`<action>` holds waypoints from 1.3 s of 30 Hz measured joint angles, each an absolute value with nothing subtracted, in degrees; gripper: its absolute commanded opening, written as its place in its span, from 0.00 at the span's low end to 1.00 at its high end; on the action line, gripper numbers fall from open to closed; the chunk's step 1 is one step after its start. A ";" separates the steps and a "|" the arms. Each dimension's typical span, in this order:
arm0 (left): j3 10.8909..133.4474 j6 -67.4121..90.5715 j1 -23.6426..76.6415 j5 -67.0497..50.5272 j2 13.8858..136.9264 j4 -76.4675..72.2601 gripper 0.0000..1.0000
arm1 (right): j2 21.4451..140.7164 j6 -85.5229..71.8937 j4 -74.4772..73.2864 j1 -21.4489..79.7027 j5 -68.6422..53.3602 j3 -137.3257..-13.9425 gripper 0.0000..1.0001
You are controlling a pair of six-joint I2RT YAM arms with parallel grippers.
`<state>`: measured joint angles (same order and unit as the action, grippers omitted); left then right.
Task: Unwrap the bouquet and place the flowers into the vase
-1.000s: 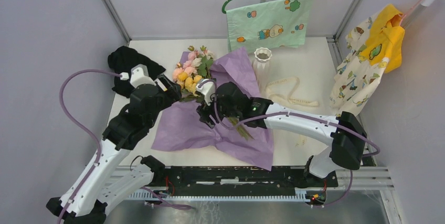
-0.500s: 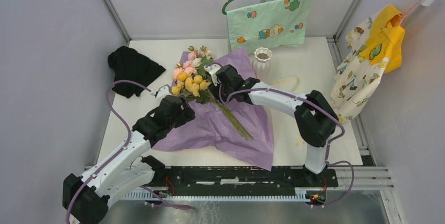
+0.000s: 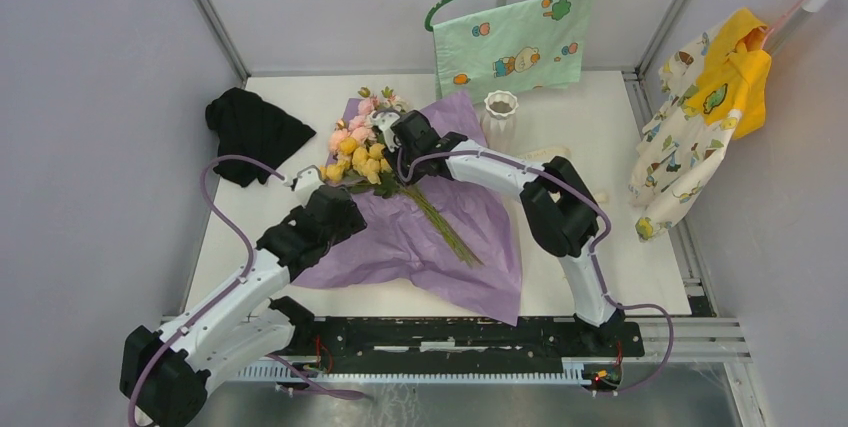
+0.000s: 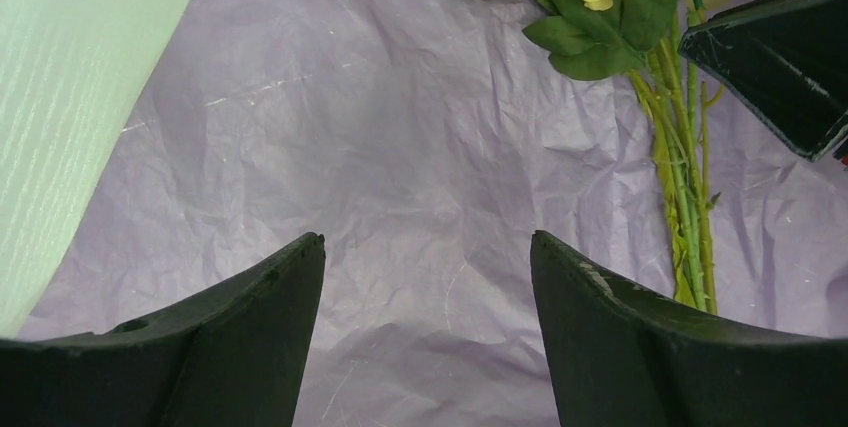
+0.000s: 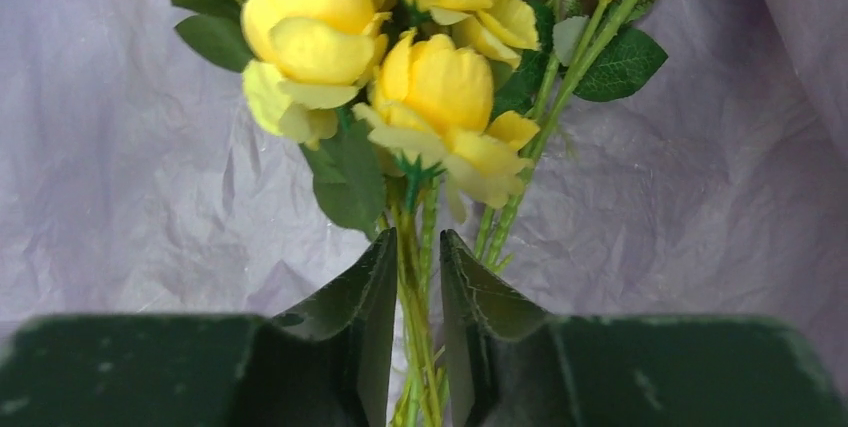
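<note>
The flowers [image 3: 362, 152] lie on the opened purple wrapping paper [image 3: 400, 242], heads at the far left and stems [image 3: 445, 227] running to the near right. My right gripper [image 3: 394, 169] reaches down just below the yellow heads. In the right wrist view its jaws [image 5: 418, 242] stand narrow around a few green stems under the yellow roses [image 5: 440, 82]. My left gripper [image 3: 352, 207] hovers open over bare paper [image 4: 430, 147], left of the stems [image 4: 680, 177]. The white ribbed vase [image 3: 500, 115] stands upright behind the paper.
A black cloth [image 3: 250, 127] lies at the far left. A cream ribbon [image 3: 548, 155] lies right of the vase, partly behind my right arm. A green cloth on a hanger [image 3: 510, 42] and patterned clothes [image 3: 700, 117] hang at the back and right.
My right gripper moved from mid-paper up to the stems below the flower heads and narrowed its jaws around them. My left arm came down toward the bare paper.
</note>
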<state>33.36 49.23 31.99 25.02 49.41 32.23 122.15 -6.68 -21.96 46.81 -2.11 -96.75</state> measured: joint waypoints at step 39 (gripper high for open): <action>36.62 49.19 31.99 25.39 50.11 31.33 0.81 | 94.85 -6.07 -23.53 45.63 -4.12 -68.90 0.28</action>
